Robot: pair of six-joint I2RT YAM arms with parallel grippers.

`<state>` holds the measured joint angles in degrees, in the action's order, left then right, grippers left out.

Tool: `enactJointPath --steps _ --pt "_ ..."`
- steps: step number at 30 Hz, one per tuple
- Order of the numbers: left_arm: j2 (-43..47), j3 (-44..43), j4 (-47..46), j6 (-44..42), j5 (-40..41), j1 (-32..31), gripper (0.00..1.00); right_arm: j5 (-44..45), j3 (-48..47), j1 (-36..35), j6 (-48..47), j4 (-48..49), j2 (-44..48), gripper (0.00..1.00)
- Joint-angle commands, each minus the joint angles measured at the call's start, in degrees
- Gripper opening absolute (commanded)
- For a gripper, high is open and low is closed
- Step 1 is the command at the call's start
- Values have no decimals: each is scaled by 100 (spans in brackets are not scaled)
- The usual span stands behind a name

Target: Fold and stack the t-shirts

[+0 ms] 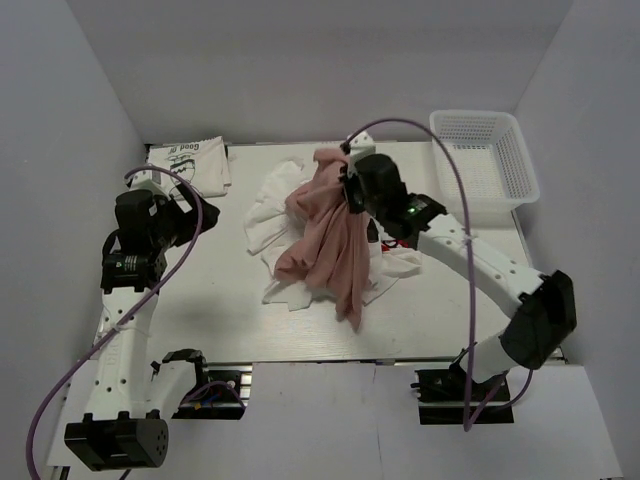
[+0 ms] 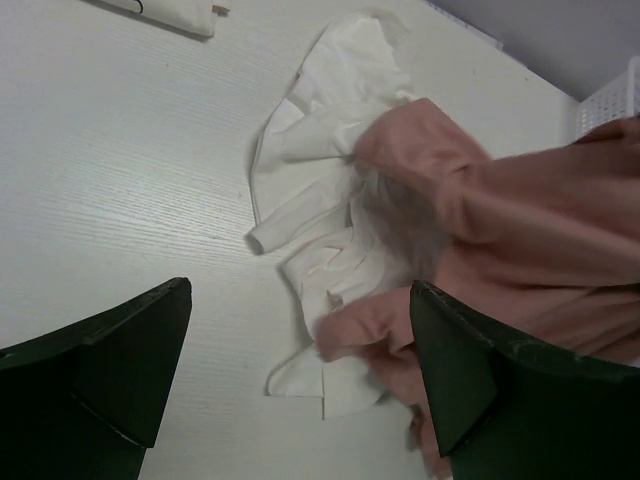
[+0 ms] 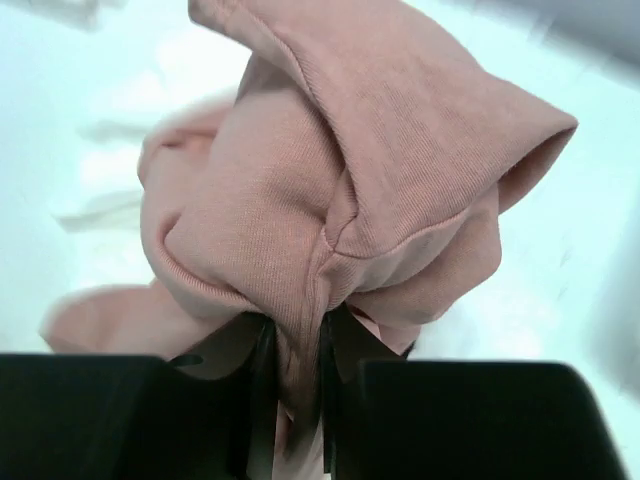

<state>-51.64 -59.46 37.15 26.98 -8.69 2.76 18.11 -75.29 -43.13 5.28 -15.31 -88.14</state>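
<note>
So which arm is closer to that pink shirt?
The right arm: its jaws are clamped on the pink shirt, holding it up. The left arm hangs to the shirt's left, jaws open, not touching.

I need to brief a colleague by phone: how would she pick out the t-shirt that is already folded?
Start at the white table and go to its far left corner. There lies the folded t-shirt, flat and alone. Its black lettering and neat fold set it apart from the crumpled white shirt and the pink shirt mid-table.
</note>
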Motion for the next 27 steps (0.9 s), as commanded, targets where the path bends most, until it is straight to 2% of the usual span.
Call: enactJointPath --steps 1,3,7,9,16,22,24,27 --pt "75 84 -225 -140 -142 -22 100 298 -861 129 -298 837 561 0" --pt "5 153 -173 -289 -220 -22 100 579 -1197 165 -369 679 509 0" --pt "-48 365 -366 -456 -414 74 100 1483 -2443 594 -466 416 193 0" --pt "-109 304 -244 -292 -204 75 100 1862 -3121 779 -667 257 -10 0" --pt "-110 356 -85 -352 235 5 100 2469 -4845 2264 -1327 151 -1212 0" --pt "-110 356 -85 -352 174 66 100 1856 -4917 3581 -1363 545 -1680 0" --pt "-110 356 -85 -352 174 66 100 1697 -4908 3889 -1502 704 -2153 0" --pt "-57 356 -85 -186 18 14 100 891 -5179 4225 -1398 539 -2951 0"
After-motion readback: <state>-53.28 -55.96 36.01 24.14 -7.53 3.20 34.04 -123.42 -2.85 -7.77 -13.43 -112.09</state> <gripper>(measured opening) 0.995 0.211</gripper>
